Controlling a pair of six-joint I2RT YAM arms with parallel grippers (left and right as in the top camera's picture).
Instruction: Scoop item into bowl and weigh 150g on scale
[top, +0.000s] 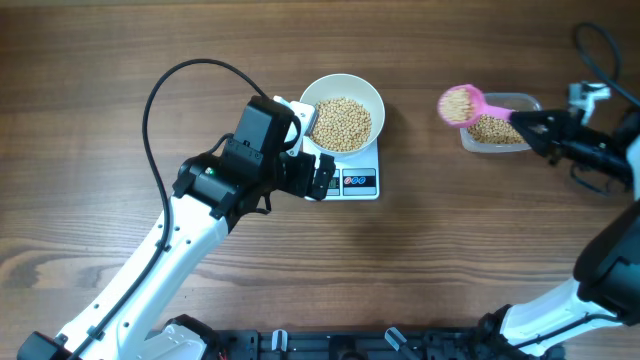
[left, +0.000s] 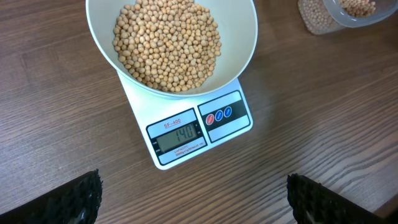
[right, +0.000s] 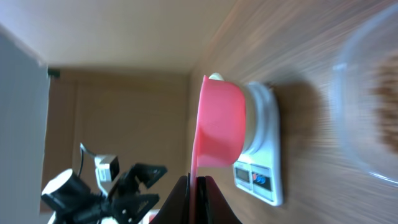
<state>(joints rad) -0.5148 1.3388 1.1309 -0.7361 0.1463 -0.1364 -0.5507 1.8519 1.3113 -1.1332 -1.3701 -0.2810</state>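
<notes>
Our right gripper (top: 524, 120) is clamped on the handle of the pink scoop (top: 488, 107). Its heaped beans (top: 457, 104) sit just ahead of the jaws, beside the clear tub (top: 500, 131). Our left gripper (left: 194, 202) stands wide open, with the bowl (left: 239, 37) on the scale (left: 140, 106) ahead of its jaws and the display (left: 180, 135) reading 140. Tipping in the whole scoopful would likely overshoot, and a jolt could scatter beans across the table (top: 450, 250).

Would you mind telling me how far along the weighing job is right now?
Done: the bowl sits on the scale, well filled with beans, and the display seems to read 140. In hand: the right gripper holds a pink scoop loaded with beans, next to the tub. Left: tip in a little more to reach 150.
</notes>
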